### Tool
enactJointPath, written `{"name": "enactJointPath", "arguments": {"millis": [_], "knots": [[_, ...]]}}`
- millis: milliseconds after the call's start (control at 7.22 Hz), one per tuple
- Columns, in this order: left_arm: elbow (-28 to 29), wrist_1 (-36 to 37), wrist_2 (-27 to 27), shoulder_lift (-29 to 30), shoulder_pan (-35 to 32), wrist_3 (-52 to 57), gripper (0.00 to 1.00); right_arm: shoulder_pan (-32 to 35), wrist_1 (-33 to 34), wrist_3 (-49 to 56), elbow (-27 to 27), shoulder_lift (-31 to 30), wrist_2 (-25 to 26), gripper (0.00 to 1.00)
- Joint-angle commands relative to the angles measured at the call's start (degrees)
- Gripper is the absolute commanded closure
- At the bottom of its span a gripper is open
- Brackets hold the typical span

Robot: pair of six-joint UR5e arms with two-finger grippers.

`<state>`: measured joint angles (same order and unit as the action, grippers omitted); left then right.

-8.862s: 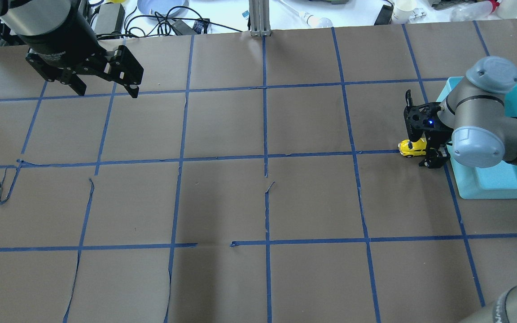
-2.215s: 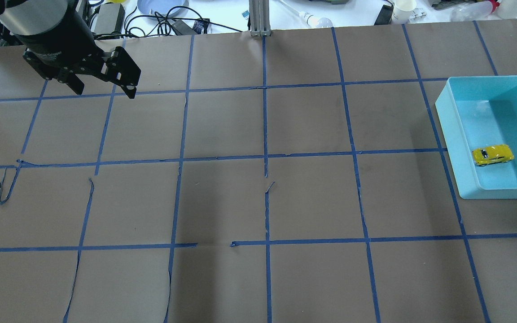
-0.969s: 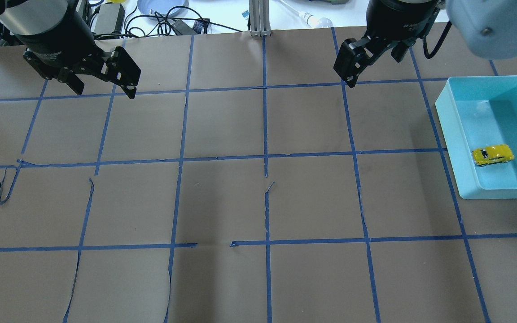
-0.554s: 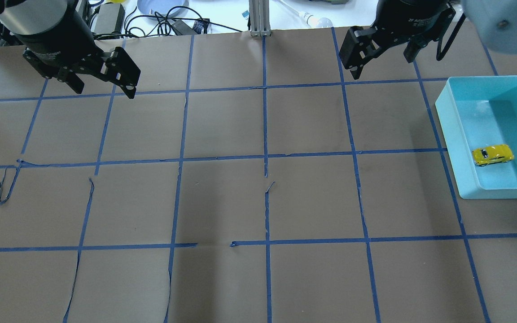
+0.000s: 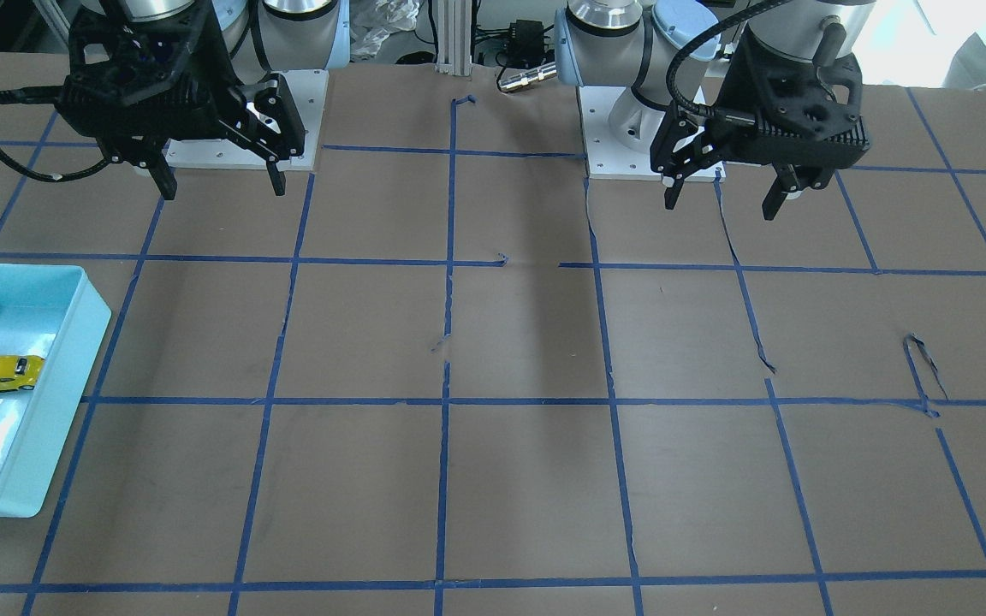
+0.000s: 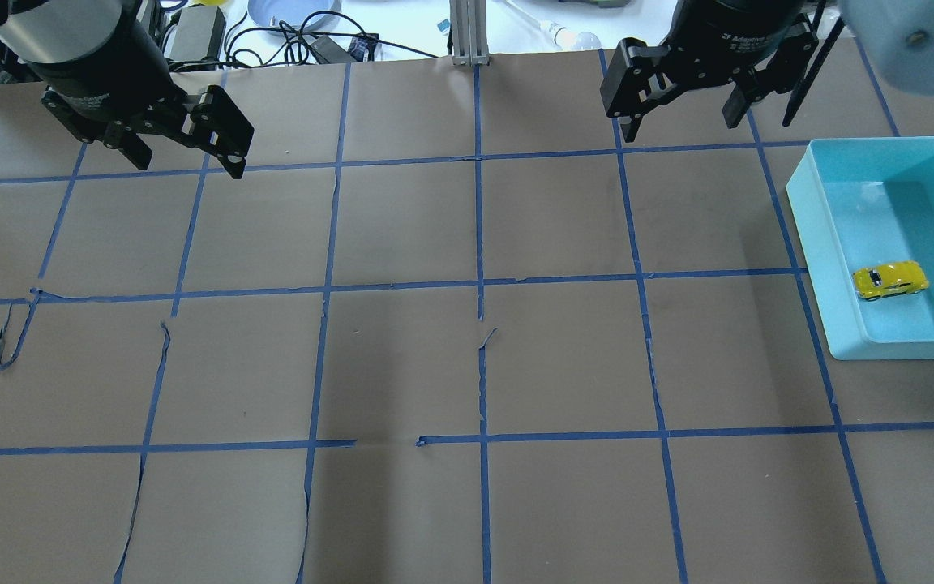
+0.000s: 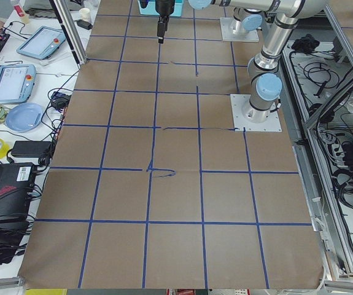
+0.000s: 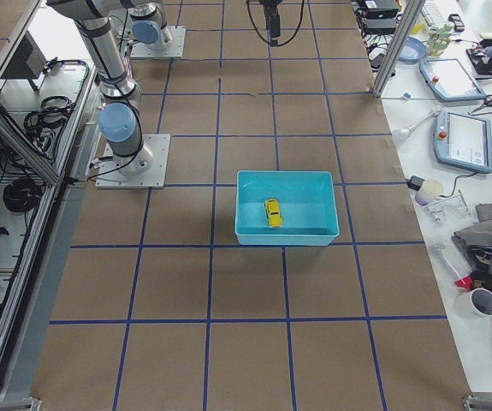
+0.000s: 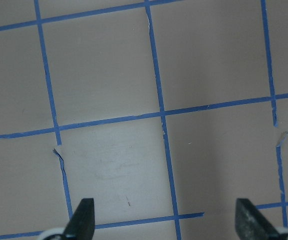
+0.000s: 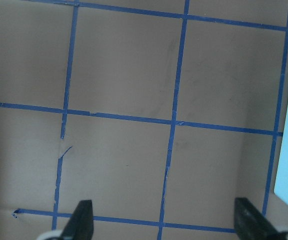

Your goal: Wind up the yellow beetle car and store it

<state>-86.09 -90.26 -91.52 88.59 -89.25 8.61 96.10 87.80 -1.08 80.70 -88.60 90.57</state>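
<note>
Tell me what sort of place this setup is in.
Most likely a robotics lab or data-collection workcell. The table is covered in brown paper with a blue tape grid, two arms are bolted to it, and teach pendants, cables and laptops crowd the side benches. The only prop is a yellow beetle car in a teal bin.

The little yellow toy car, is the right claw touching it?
Apart. Overhead view: small glossy yellow beetle car sits in the turquoise plastic bin; right claw hangs far off.
</note>
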Motion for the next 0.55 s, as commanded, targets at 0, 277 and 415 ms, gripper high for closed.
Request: {"name": "enactJointPath", "arguments": {"millis": [0,277,415], "knots": [[0.04,0.0,0.03,0.0,0.21,0.09,0.0,0.06,0.09,-0.5,-0.02,0.0,-0.31,0.0],[0.04,0.0,0.12,0.0,0.22,0.0,0.0,0.14,0.09,-0.5,-0.02,0.0,-0.4,0.0],[-0.13,0.0,0.12,0.0,0.3,0.09,0.0,0.14,0.0,-0.5,0.07,0.0,-0.48,0.0]]}}
